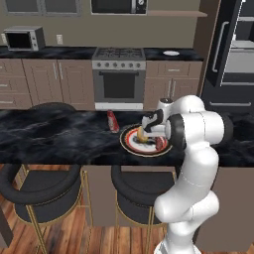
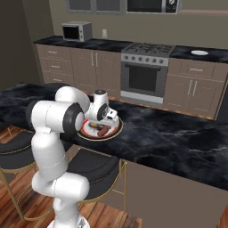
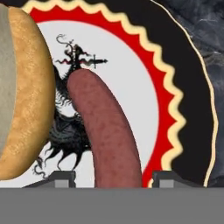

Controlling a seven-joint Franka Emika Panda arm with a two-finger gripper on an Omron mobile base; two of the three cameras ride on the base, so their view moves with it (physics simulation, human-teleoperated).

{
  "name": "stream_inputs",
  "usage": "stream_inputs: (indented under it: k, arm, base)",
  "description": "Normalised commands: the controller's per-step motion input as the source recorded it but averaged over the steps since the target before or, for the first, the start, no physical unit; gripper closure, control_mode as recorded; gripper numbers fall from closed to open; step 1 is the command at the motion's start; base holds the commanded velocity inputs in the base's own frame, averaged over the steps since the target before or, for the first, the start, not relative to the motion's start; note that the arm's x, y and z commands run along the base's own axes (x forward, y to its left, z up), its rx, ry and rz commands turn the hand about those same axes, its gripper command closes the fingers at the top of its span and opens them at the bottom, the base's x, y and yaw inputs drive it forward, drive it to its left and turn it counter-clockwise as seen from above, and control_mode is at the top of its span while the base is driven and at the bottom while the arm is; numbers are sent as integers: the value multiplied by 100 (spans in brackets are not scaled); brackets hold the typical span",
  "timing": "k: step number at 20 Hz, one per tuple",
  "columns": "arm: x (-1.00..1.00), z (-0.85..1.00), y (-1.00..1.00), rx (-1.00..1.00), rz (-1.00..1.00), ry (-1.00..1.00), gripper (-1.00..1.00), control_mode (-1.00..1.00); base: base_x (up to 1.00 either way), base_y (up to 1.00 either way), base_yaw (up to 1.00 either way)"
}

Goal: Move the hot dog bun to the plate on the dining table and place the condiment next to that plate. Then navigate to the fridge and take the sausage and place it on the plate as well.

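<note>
Your gripper (image 3: 112,178) stands low over the plate (image 3: 144,83), jaws parted on either side of the sausage (image 3: 107,131), which lies on the plate with the hot dog bun (image 3: 26,100) just beside it. Lift straight up so nothing drags. The black marbled bench (image 1: 59,136) carries the condiment (image 1: 113,121) near the plate.

White arm (image 1: 196,149) rising from base, elbow bent high, forearm folded forward and down toward 10 o'clock in left base view. Gripper (image 3: 113,177) pointing down, fingertips (image 3: 61,177) slightly parted at 6 o'clock in hand view, straddling something without squeezing it.
</note>
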Motion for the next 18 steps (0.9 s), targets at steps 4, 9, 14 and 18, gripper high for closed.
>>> stream_inputs:
  k: [4, 9, 14, 18]
  arm:
    - [-4, 2, 0, 0, 0, -3, -100, -100]
    - [-4, 48, -10, 0, 0, 0, -100, -100]
    - [-15, 66, -14, 0, 0, 0, -100, -100]
    - [-25, 70, -7, 0, 0, 0, -100, -100]
  base:
    - [0, 0, 0]
    - [0, 0, 0]
    - [0, 0, 0]
    - [0, 0, 0]
